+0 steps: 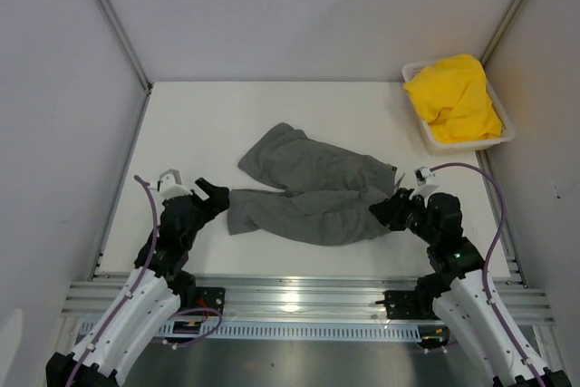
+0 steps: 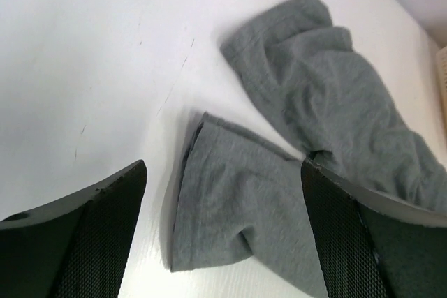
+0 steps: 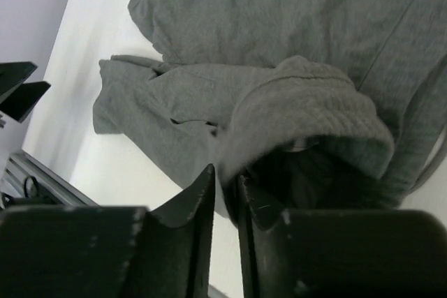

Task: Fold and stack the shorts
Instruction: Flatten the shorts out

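Note:
The dark grey shorts (image 1: 313, 189) lie crumpled across the middle of the white table. My right gripper (image 1: 385, 208) is shut on their waistband edge (image 3: 307, 113) at the right end, which bulges up over the jaws. My left gripper (image 1: 216, 195) is open, just left of a leg hem (image 2: 230, 200) that lies between its fingers (image 2: 105, 214). The yellow shorts (image 1: 456, 97) sit bunched in the white mesh basket (image 1: 507, 133) at the back right.
Grey walls enclose the table on three sides. A metal rail (image 1: 290, 296) runs along the near edge by the arm bases. The left gripper's tips show at the left of the right wrist view (image 3: 21, 92).

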Tool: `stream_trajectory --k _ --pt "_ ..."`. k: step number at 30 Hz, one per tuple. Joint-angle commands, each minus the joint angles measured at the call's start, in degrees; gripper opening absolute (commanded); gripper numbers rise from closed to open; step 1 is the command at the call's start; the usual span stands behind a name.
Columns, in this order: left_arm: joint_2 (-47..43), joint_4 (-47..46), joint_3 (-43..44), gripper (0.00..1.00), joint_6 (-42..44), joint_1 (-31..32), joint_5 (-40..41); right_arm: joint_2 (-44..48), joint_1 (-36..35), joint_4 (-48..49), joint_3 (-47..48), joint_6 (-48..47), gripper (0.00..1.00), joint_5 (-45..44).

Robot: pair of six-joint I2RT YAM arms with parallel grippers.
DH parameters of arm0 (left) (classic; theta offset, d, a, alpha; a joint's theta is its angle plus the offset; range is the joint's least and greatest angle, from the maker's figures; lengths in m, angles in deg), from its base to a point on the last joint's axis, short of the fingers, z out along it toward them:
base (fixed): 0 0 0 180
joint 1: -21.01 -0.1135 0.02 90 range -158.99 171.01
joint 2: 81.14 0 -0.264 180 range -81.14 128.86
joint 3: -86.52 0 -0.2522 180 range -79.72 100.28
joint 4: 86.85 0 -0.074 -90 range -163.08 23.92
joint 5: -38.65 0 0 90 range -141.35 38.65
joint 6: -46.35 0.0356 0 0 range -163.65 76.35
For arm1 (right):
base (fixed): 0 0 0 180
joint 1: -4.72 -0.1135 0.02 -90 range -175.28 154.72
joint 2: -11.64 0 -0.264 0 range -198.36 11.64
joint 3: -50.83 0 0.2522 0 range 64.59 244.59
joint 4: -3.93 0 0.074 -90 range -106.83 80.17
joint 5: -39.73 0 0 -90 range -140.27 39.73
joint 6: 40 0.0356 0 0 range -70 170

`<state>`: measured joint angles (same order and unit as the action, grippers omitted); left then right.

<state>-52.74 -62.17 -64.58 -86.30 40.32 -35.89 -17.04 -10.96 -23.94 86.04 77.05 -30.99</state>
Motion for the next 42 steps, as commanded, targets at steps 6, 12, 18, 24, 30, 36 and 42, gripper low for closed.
stream_trajectory --k 6,12,18,24,30,36,42 --pt "-1.16 -0.72 0.86 0.94 2.39 -0.33 -2.45 2.32 -0.23 -1.89 -0.36 2.31 0.46 -0.66" --pt "7.79 -2.39 3.14 0.96 4.42 -0.33 -8.43 0.83 -0.23 -7.24 1.22 3.45 0.49 1.01" --pt "14.92 -3.36 5.6 0.97 5.65 -0.5 -8.87 1.18 -0.23 -8.74 0.78 5.21 0.41 -0.39" --pt "16.07 -4.15 6.22 0.97 6.88 -1.64 -9.22 0.56 -0.49 -9.97 1.05 6.87 0.26 -2.67" --pt "18.7 -4.5 7.1 0.97 8.29 -5.15 -12.73 0.65 -1.98 -11.2 1.14 8.81 0.0 -4.34" --pt "23.53 -6.78 7.45 0.9 8.99 -7.97 -18.0 0.65 -3.48 -11.2 1.22 8.99 0.0 -6.1" --pt "29.6 -10.56 7.98 0.82 8.9 -7.97 -22.58 0.65 -3.83 -11.29 1.31 8.99 0.0 -6.28"
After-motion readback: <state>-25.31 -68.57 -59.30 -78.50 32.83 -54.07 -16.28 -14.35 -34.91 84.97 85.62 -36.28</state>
